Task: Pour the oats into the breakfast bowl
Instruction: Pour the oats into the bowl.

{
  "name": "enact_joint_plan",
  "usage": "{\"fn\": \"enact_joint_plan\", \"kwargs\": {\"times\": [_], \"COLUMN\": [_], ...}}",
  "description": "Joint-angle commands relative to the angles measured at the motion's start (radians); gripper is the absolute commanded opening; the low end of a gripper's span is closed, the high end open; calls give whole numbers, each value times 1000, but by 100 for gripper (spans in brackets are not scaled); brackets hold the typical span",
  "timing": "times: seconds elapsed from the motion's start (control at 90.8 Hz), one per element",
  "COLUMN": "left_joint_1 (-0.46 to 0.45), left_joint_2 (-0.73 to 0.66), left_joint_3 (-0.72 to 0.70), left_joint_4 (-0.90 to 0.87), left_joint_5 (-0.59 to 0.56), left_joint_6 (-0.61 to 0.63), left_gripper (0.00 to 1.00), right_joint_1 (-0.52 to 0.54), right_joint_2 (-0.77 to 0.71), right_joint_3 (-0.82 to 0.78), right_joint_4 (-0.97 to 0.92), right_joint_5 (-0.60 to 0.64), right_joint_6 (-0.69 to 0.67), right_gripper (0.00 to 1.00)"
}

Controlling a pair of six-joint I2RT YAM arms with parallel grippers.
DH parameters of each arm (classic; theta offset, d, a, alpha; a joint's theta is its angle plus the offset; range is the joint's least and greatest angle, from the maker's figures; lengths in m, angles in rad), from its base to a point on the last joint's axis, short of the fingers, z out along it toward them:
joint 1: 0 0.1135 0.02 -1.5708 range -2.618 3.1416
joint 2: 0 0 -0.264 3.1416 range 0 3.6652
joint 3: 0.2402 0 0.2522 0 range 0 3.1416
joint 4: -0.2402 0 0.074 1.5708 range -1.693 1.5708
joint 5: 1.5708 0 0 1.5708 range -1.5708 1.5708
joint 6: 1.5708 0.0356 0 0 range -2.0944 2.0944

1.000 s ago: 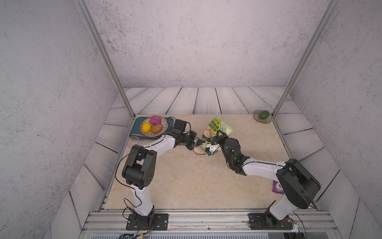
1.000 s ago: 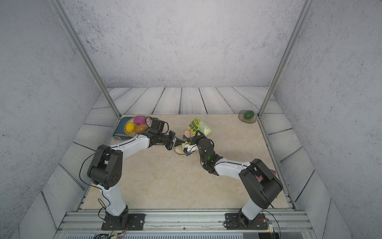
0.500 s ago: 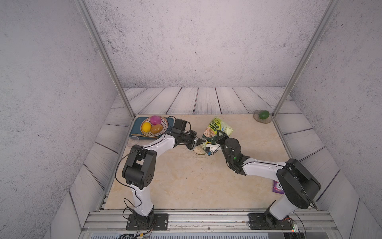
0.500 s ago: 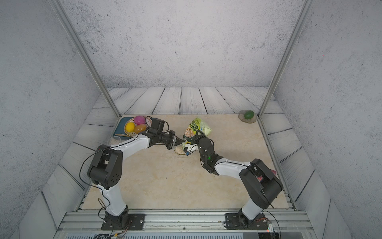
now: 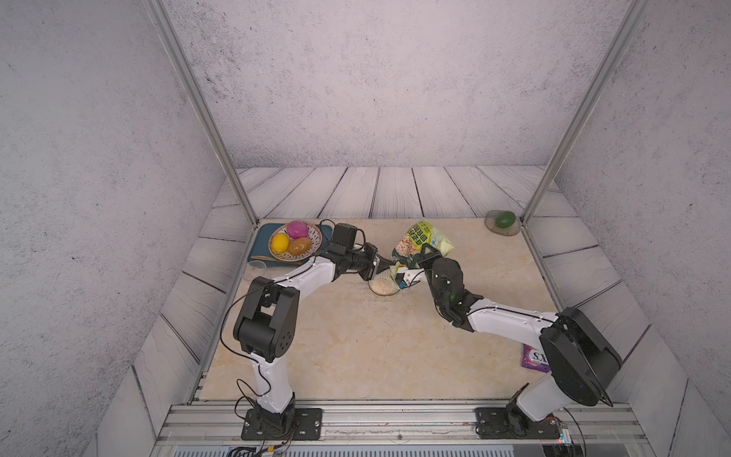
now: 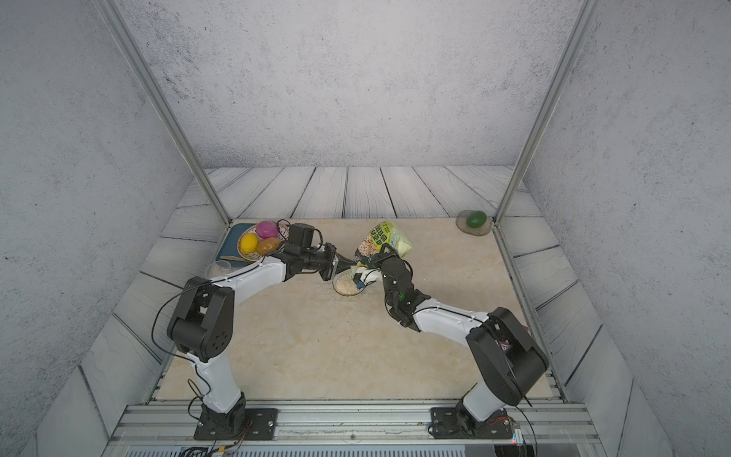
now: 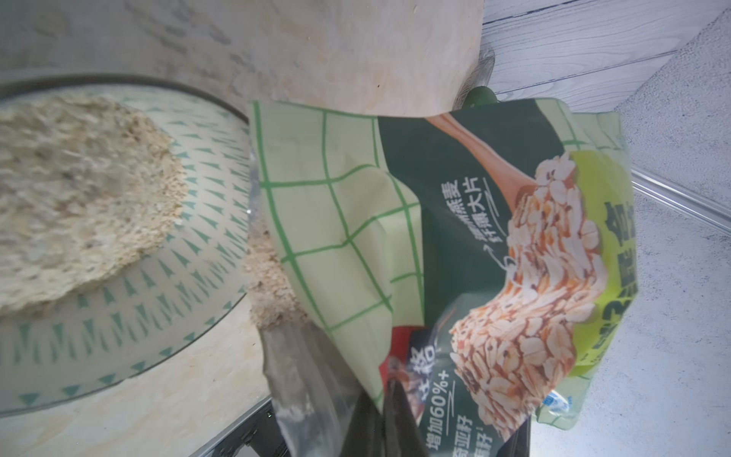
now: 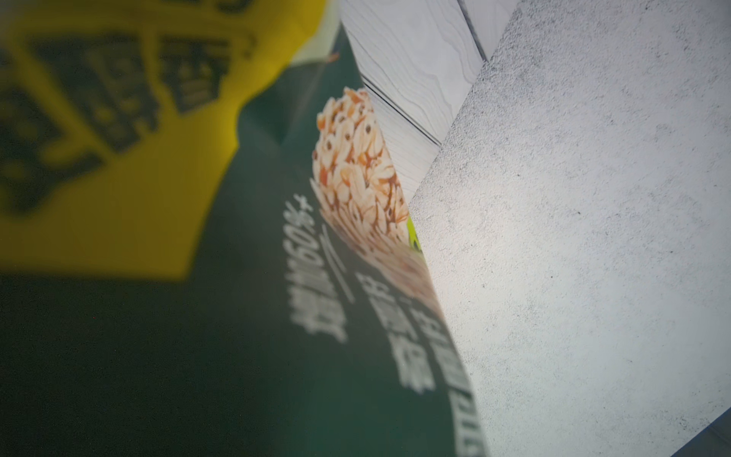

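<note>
The yellow-green oats bag [image 5: 421, 241] [image 6: 381, 237] hangs tilted, mouth down over the breakfast bowl [image 5: 393, 292] [image 6: 358, 292]. A mound of pale oats [image 7: 79, 198] lies in the bowl [image 7: 190, 277]. More oats [image 7: 269, 285] show at the bag's mouth beside the bowl's rim. My left gripper [image 5: 385, 266] [image 7: 379, 427] is shut on the bag's edge [image 7: 356, 237] near the mouth. My right gripper [image 5: 415, 263] is shut on the bag from the other side. The bag [image 8: 237, 316] fills the right wrist view and hides that gripper's fingers.
A fruit dish [image 5: 312, 233] with pink, yellow and brown fruit sits on a blue tray [image 5: 261, 241] at the back left. A clear cup [image 5: 255, 270] stands beside the tray. A green fruit [image 5: 505, 219] lies at the back right. A purple bag [image 5: 534, 358] lies by the right arm's base.
</note>
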Motion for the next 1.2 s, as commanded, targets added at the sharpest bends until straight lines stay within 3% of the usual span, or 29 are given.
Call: {"fn": "enact_joint_plan", "kwargs": {"times": [0.0, 0.462, 0.583, 0.66, 0.738, 0.771, 0.826, 0.925, 0.98, 1.079, 1.145, 1.189], "left_joint_1": [-2, -6, -7, -7, -7, -7, -8, -6, -7, -7, -7, -7], "left_joint_2": [-24, 24, 24, 17, 20, 18, 12, 10, 6, 12, 11, 13], "left_joint_3": [9, 42, 51, 51, 51, 45, 37, 42, 42, 56, 59, 62], "left_joint_4": [23, 31, 31, 8, 6, 4, 4, -4, -15, -26, -34, -32], "left_joint_5": [15, 39, 51, 44, 58, 56, 51, 61, 50, 63, 56, 60], "left_joint_6": [-4, 5, 9, 24, 26, 26, 24, 29, 34, 40, 45, 47], "left_gripper": [0, 0, 0, 0, 0, 0, 0, 0, 0, 0, 0, 0], "right_joint_1": [-1, 10, -14, 13, -4, 13, 37, 10, 34, -3, 7, -14], "right_joint_2": [-69, -81, -48, -60, -2, 2, -37, 2, -34, 34, -10, 15], "right_joint_3": [76, -18, -9, -13, 28, 47, 47, 74, 47, 61, 30, 39], "right_joint_4": [220, 142, 213, 101, 235, 208, 98, 193, 69, 249, 135, 180], "right_joint_5": [37, -44, -19, -60, -27, -29, -85, -77, -125, -61, -94, -60], "right_joint_6": [55, -88, -103, -117, -142, -159, -139, -156, -136, -153, -135, -111], "right_gripper": [0, 0, 0, 0, 0, 0, 0, 0, 0, 0, 0, 0]}}
